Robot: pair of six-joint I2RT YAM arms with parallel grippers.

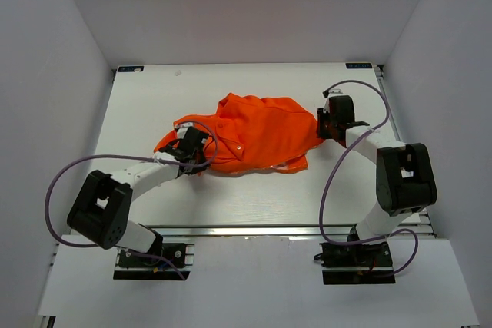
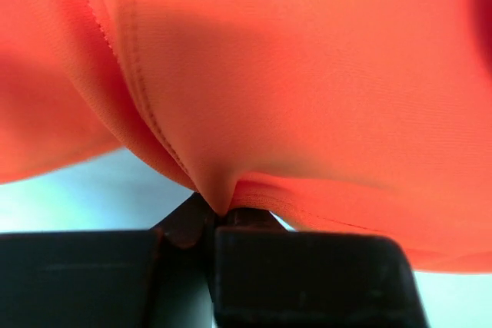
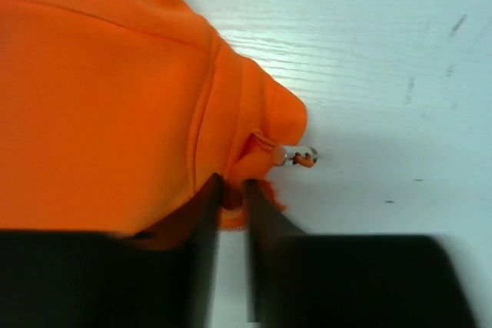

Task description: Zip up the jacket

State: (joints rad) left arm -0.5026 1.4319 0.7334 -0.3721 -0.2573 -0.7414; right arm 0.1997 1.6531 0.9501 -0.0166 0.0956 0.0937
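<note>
The bright orange fabric jacket (image 1: 257, 132) lies crumpled at the centre of the white tabletop (image 1: 254, 205). The left hand (image 2: 215, 217), at the jacket's 8 o'clock edge, is fully closed on a fold. The right hand (image 3: 233, 190), at 3 o'clock, pinches the edge. Probably both hold the cloth to spread it flat for zipping.

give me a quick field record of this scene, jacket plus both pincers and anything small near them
jacket: orange, crumpled, lying on the white table
left pincer: shut on a fold of the jacket, at its left end in the top view
right pincer: at the jacket's right end, fabric edge between nearly closed jaws; firm grip unclear
small metal fitting: has an orange tab, sits at the jacket's edge just beyond the right pincer's tips
</note>
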